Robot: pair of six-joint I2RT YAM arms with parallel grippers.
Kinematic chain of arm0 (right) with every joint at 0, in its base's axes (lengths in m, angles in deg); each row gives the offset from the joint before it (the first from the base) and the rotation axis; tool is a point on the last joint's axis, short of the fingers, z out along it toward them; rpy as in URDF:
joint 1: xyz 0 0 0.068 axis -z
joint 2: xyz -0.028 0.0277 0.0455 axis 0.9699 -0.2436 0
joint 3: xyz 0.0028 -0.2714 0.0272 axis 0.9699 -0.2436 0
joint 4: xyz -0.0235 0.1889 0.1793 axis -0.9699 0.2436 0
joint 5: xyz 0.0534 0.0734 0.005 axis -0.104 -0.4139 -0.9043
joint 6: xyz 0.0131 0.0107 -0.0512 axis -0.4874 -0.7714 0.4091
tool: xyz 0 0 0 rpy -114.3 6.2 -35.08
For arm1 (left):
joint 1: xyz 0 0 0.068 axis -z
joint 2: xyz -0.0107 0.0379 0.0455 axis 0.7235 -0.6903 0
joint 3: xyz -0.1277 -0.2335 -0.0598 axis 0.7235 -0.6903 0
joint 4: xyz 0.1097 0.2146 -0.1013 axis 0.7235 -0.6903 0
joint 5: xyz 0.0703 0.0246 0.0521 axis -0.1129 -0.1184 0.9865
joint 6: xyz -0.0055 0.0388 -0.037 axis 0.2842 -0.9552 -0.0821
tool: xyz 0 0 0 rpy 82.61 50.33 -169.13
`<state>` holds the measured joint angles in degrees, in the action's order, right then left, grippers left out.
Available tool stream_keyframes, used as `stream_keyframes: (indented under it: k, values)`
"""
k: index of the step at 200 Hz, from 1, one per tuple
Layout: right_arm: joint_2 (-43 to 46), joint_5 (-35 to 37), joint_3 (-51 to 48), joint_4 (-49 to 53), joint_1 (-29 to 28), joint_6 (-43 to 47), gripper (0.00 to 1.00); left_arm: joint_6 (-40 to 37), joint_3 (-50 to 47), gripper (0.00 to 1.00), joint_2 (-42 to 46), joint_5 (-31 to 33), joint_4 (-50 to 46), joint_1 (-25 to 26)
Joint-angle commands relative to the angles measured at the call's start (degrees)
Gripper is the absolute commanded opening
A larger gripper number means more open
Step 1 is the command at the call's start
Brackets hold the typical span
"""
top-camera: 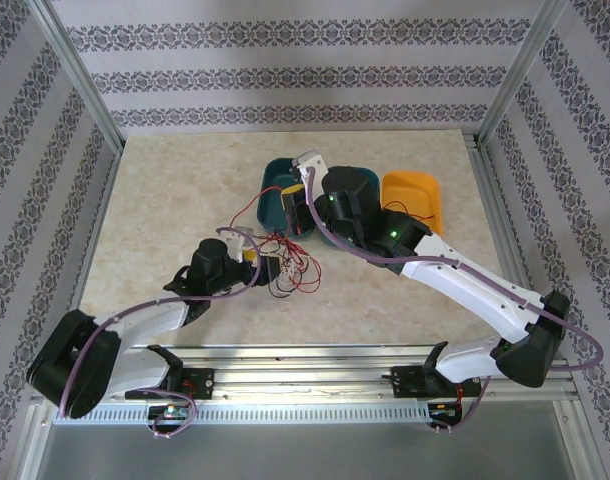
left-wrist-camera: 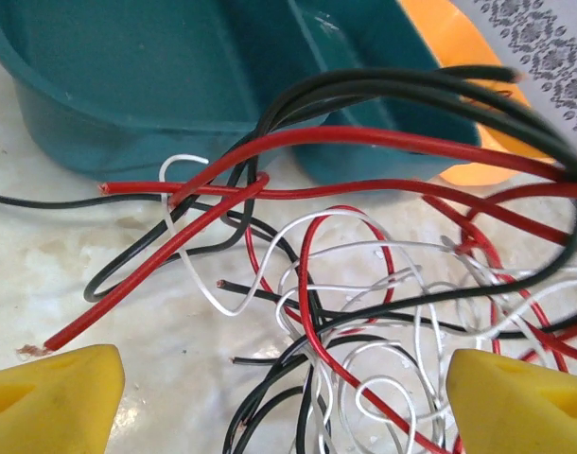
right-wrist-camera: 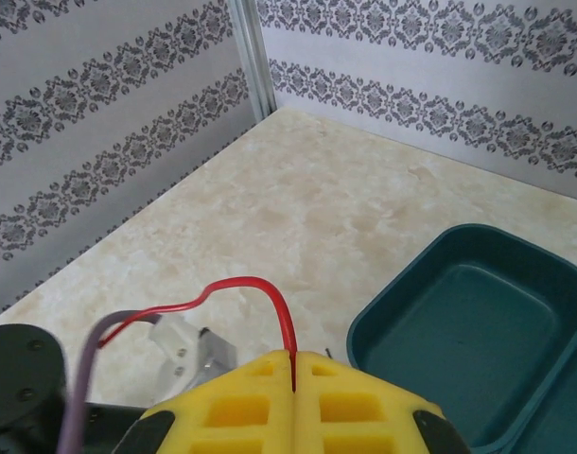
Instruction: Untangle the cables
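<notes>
A tangle of thin red, black and white cables (top-camera: 290, 265) lies on the marble table, just in front of the teal trays. My left gripper (top-camera: 268, 268) is low over the heap's left side. In the left wrist view its yellow fingers (left-wrist-camera: 52, 397) stand wide apart, the gripper (left-wrist-camera: 288, 407) open, with looped cables (left-wrist-camera: 345, 312) lying on the table between them and not pinched. My right gripper (right-wrist-camera: 294, 364) is shut on a red cable (right-wrist-camera: 241, 284) that arches out of its closed pads. From above it (top-camera: 293, 212) hovers behind the tangle, over the left teal tray.
Two teal trays (top-camera: 278, 178) (left-wrist-camera: 383, 95) and an orange tray (top-camera: 415, 195) sit at the back centre; the right arm covers much of the second teal one. Patterned walls and metal posts enclose the table. Bare marble (top-camera: 155, 200) lies to the left.
</notes>
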<state>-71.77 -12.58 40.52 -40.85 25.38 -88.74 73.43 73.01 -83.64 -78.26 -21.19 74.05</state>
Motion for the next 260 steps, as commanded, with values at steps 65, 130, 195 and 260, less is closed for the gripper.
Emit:
stream_keyframes:
  k: [65,130,195,260]
  values:
    - [2.37,-7.65,-0.98,-3.53,-0.08,-2.62,0.00,-13.69,2.58,0.87,-3.06,0.68,10.06,0.56]
    - [4.01,-16.38,-3.01,-6.50,3.34,-6.72,0.00,-18.16,3.43,0.61,-3.97,0.87,10.27,0.53]
    - [5.97,-21.89,-2.60,-6.24,6.75,-8.61,0.00,-14.46,4.92,0.26,-10.76,2.72,12.29,0.51]
    - [6.43,-9.96,0.18,0.42,6.83,-6.90,0.00,-10.41,4.44,0.50,-12.29,0.07,13.51,0.51]
